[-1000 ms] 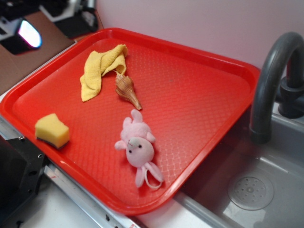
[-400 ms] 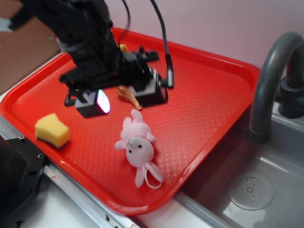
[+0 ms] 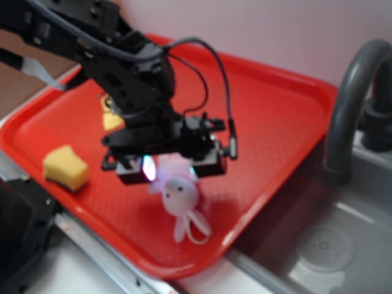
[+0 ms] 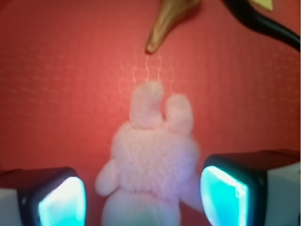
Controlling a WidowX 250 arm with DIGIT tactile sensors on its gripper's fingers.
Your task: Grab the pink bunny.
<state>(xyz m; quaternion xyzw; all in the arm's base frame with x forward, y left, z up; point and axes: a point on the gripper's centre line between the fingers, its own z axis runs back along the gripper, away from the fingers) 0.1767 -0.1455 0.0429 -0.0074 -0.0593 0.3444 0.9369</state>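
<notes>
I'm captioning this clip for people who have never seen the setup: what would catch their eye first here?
First the pink bunny, lying near the front edge of the bright red tray, right under the black arm. In the wrist view the open gripper straddles it, one glowing pad on each side and neither touching the plush. A yellow sponge lies at the tray's left corner, and a tan shell tip lies beyond the bunny.

shell (image 4: 170,21) nr bunny (image 4: 153,160), sides free
</notes>
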